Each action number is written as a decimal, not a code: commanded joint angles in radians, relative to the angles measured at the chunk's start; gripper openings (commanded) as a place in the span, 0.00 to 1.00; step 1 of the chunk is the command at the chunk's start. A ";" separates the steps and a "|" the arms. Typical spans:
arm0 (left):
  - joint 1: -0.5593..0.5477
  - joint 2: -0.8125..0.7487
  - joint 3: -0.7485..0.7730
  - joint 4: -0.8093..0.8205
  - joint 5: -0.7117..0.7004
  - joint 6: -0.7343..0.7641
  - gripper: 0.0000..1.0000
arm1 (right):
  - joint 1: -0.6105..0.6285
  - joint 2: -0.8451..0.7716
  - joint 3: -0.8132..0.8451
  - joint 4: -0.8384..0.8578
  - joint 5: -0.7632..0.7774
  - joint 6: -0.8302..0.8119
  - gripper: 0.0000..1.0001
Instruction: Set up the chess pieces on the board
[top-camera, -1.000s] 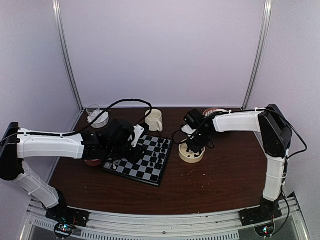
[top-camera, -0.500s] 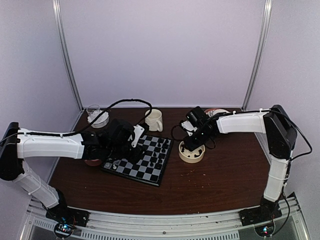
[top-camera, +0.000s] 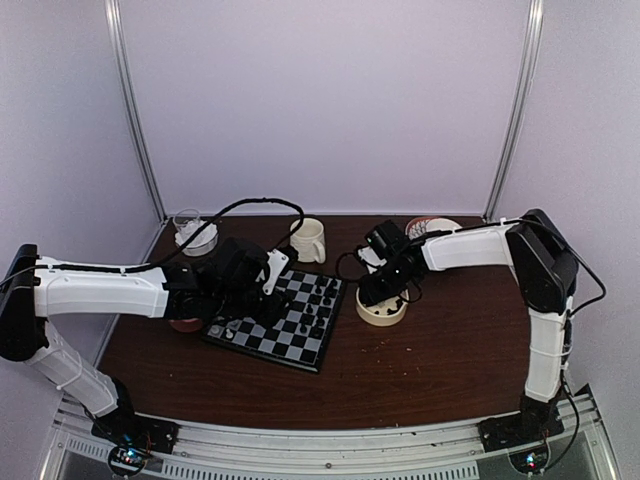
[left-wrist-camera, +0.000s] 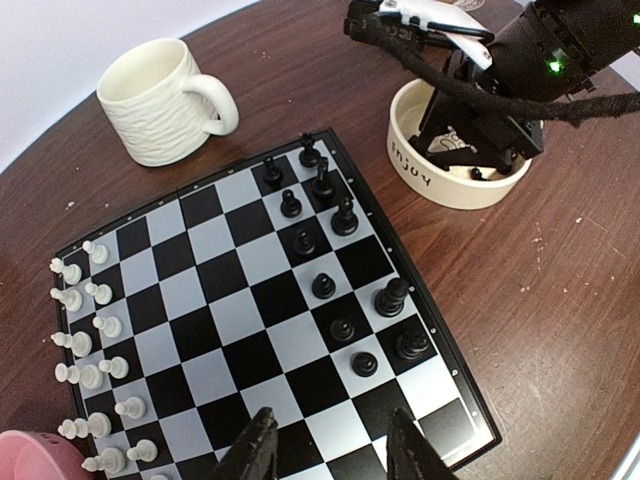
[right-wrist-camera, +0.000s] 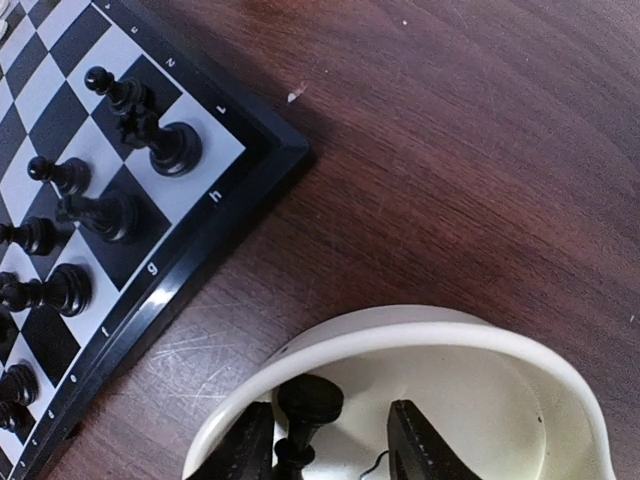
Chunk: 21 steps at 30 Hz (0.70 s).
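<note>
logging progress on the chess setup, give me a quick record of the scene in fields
board: black pieces along one side, white pieces along the opposite side
left claw: open, empty, over the board edge
right claw: open, in cream bowl, around a loose black piece
also: cream mug beside board

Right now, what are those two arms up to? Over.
Left tool open above the board, holding nothing. Right tool open around a black piece in the cream bowl. Mug stands beside the board, not in the way.
</note>
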 joint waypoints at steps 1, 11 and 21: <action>-0.002 -0.014 0.016 0.009 -0.016 0.014 0.38 | 0.002 0.040 0.036 -0.019 0.021 0.034 0.39; -0.003 -0.020 0.014 0.009 -0.013 0.013 0.38 | 0.002 -0.022 0.010 -0.046 0.132 -0.021 0.14; -0.002 -0.032 0.003 0.027 0.005 0.009 0.38 | 0.003 -0.153 -0.065 0.004 0.165 -0.088 0.07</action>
